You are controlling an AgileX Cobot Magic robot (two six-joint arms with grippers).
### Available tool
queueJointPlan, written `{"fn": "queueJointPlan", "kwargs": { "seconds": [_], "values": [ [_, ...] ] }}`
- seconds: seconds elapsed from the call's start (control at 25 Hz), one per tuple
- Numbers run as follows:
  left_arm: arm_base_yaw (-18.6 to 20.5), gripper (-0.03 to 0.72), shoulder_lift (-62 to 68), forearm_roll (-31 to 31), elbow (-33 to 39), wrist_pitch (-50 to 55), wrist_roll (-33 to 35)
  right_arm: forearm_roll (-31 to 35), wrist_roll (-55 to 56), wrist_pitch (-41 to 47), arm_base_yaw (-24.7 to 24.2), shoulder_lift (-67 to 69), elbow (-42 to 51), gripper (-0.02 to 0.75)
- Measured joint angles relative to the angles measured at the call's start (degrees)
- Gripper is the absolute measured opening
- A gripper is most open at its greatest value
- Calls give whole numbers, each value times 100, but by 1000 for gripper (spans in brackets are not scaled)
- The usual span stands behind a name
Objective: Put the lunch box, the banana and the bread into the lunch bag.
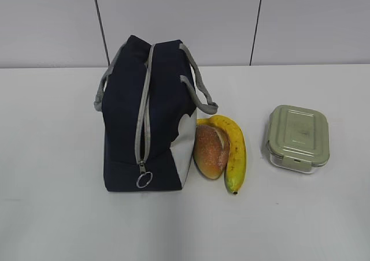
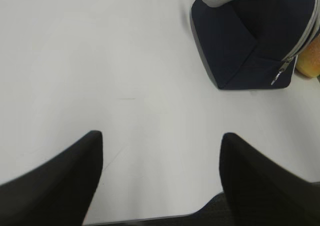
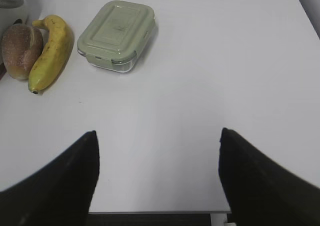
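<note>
Nearest the table's [image 1: 52,215] front edge, left gripper [image 2: 161,158] and right gripper [image 3: 157,158] hang spread, empty. Mid-table, the unzipped lunch bag [image 1: 147,119] runs front-to-back, ring pull frontward; bread [image 1: 210,151] touches its right side, banana [image 1: 233,151] lengthwise alongside, tip frontward; lunch box [image 1: 297,138] farther right.

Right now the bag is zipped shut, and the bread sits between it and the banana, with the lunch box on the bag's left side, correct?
Not quite. The exterior view shows the lunch box on the right, beyond the banana, not left of the lunch bag. The zipper is open, but the bread does sit between.
</note>
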Motion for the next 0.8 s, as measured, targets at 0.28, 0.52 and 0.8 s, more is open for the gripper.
{"fn": "queueJointPlan", "kwargs": {
  "seconds": [0.28,0.52,0.8],
  "values": [
    [0,498,0,0,0,0,0,0,0,0,0,0,0,569],
    [0,498,0,0,0,0,0,0,0,0,0,0,0,569],
    [0,466,197,-256,-78,-22,0,0,0,0,0,0,0,569]
  ]
}}
